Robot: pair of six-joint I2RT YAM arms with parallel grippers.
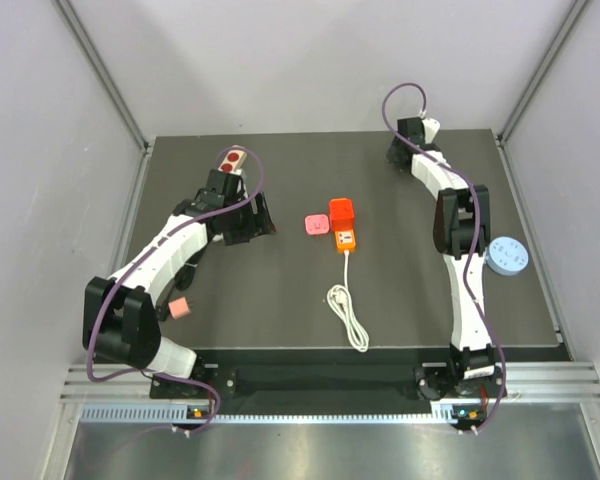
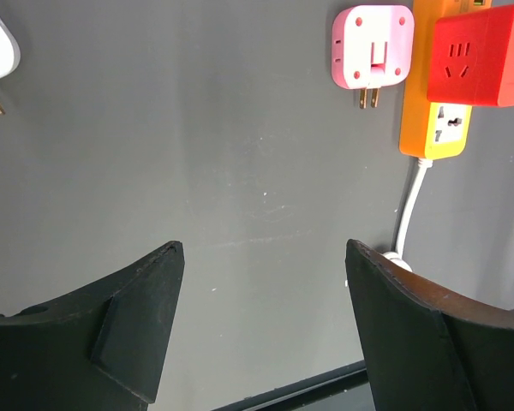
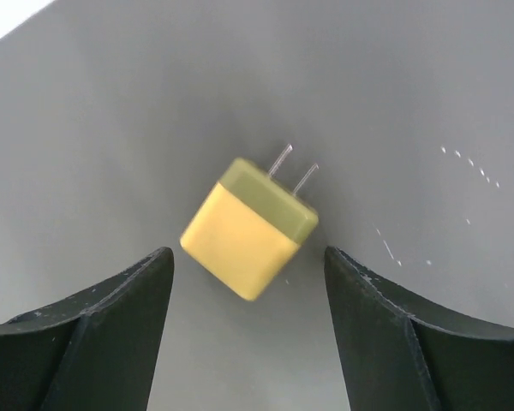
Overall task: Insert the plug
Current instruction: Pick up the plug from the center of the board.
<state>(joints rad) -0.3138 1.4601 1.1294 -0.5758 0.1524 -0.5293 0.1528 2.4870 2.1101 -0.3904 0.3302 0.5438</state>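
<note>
One bright red cube, a plug (image 1: 341,211), sat pressed onto the far end of the orange power strip (image 1: 344,238) near the table's middle, socket face up and square to the strip, but the insertion was not yet done. A pink adapter (image 1: 314,225) lay just beside it, and the left gripper (image 2: 261,248) hung well apart with fingers spread on nothing. Far to the right, the right gripper (image 3: 246,250) hovered with fingers apart around a yellow two-pronged plug (image 3: 248,227) without touching it; next would likely come closing squarely on its sides.
</note>
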